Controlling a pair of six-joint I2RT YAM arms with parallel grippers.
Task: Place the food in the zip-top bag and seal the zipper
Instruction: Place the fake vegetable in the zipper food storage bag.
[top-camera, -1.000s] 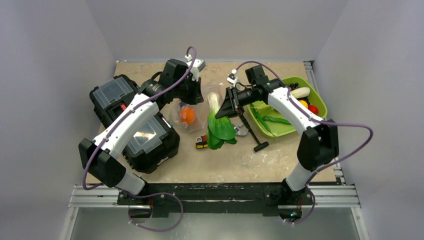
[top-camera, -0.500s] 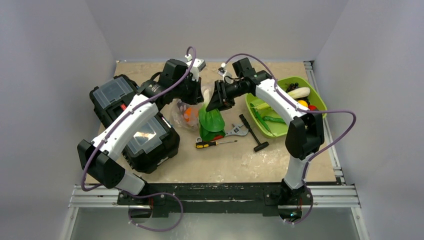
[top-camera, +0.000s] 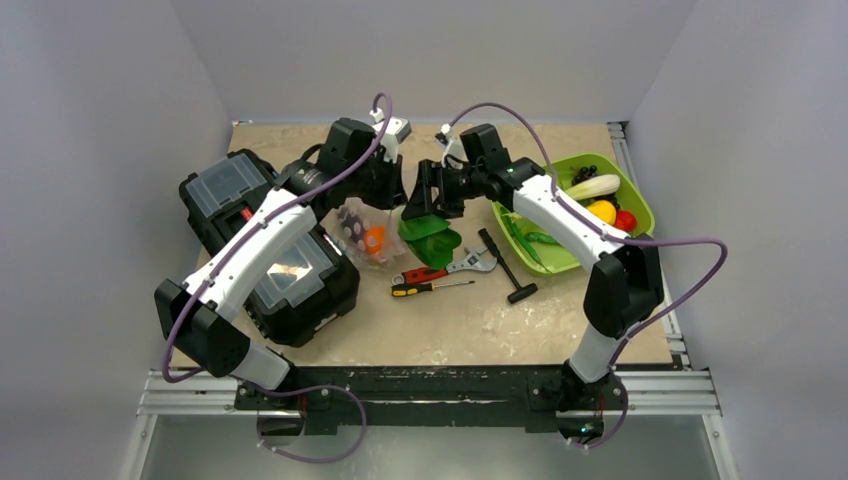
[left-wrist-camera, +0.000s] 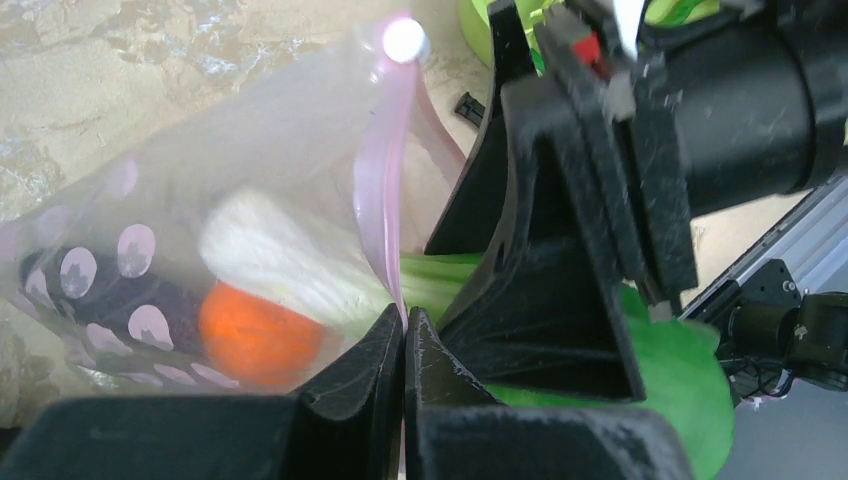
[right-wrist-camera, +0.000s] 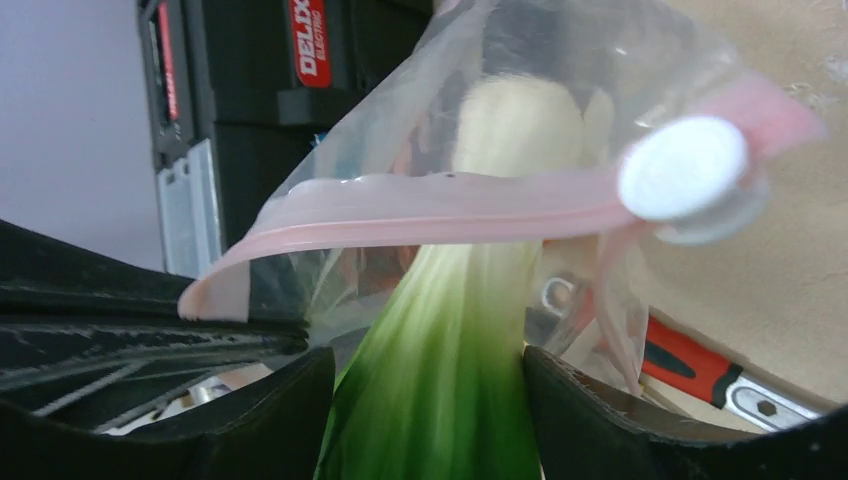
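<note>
The clear zip-top bag (top-camera: 362, 228) lies at mid-table with an orange ball (top-camera: 374, 238) and dark grapes (left-wrist-camera: 95, 295) inside. My left gripper (top-camera: 392, 190) is shut on the bag's pink zipper strip (left-wrist-camera: 378, 190) and holds the mouth up. My right gripper (top-camera: 420, 205) is opening around the bok choy (top-camera: 430, 232). Its white stem end (right-wrist-camera: 520, 130) is inside the bag mouth, under the zipper (right-wrist-camera: 430, 210) with its white slider (right-wrist-camera: 685, 170); the green leaves hang outside. The stem also shows through the bag in the left wrist view (left-wrist-camera: 280, 255).
A lime-green tray (top-camera: 640, 205) at the right holds more toy food. A red-handled wrench (top-camera: 440, 270), a screwdriver (top-camera: 430, 288) and a black T-handle tool (top-camera: 505, 265) lie below the bag. Black tool cases (top-camera: 250, 240) stand at the left.
My right gripper carried the bok choy left to the bag mouth, and its stem has entered the bag. The left gripper kept holding the zipper edge.
</note>
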